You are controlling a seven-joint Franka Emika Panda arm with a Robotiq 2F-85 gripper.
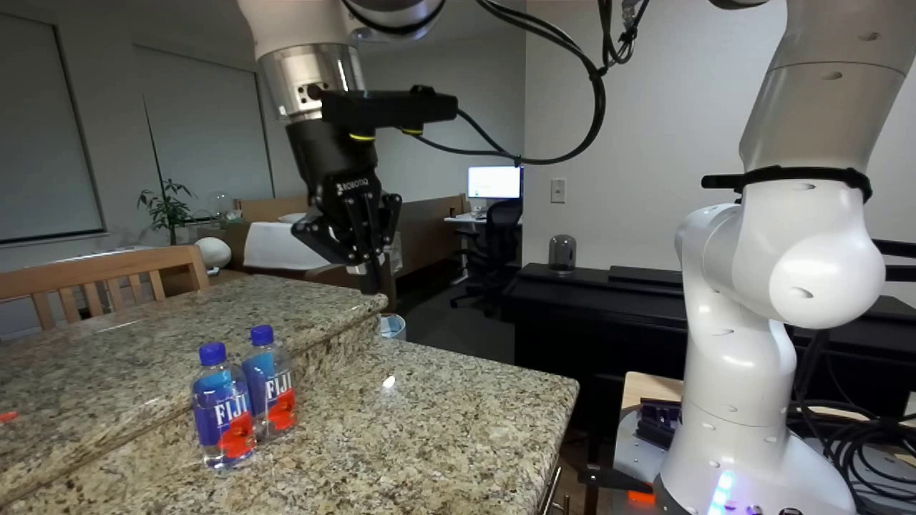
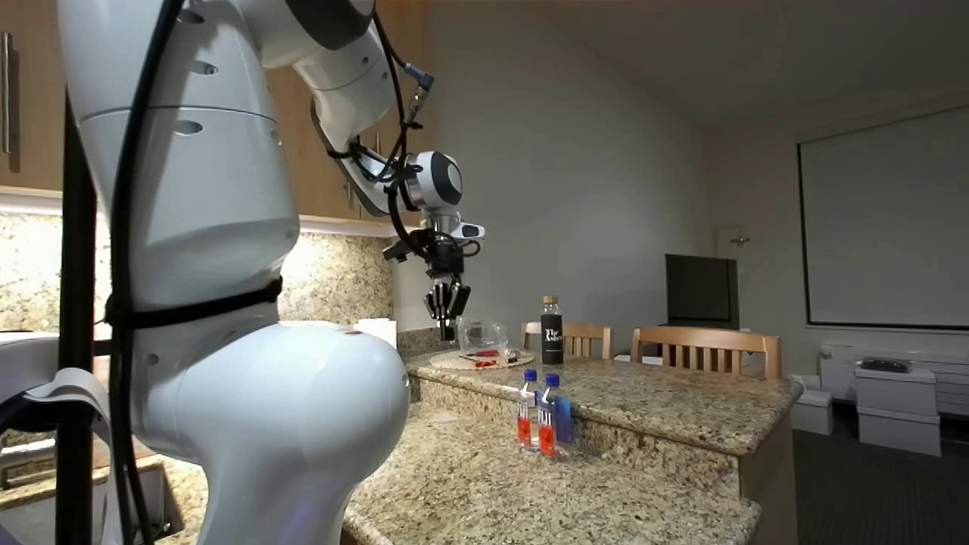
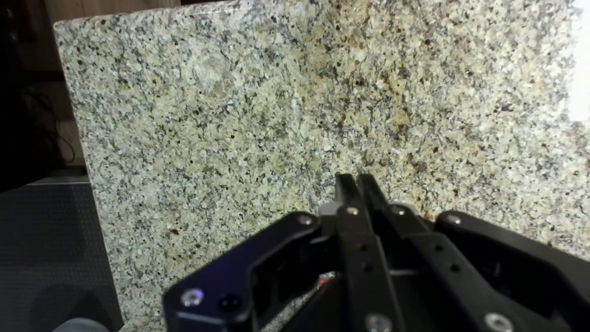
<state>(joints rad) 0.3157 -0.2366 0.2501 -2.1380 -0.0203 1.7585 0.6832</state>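
White and bulky, the robot arm [image 2: 250, 424] filled the left of an exterior view, nearest the camera, hiding part of the tabletop [image 2: 484, 492] behind it; from that side, judging distance could easily have gone wrong. Right of it hung the end effector [image 2: 447, 331], fingers pressed together around nothing, tips clear of the stone; brought down like that, they could have jabbed it or shoved things aside. Farther right, two water bottles [image 2: 546, 418] stood upright on the lower level, so close together that a sideways nudge to one could have toppled both.

Around these, from the left, a round mat [image 2: 447, 362] on the raised level held a clear container [image 2: 484, 333] and small red items [image 2: 484, 363]. A stone step [image 2: 484, 407] ran just behind the bottles, barring a low approach from that side. Next came a dark bottle [image 2: 552, 341], upright on the raised level, then wooden chairs [image 2: 711, 338] beyond its edge.
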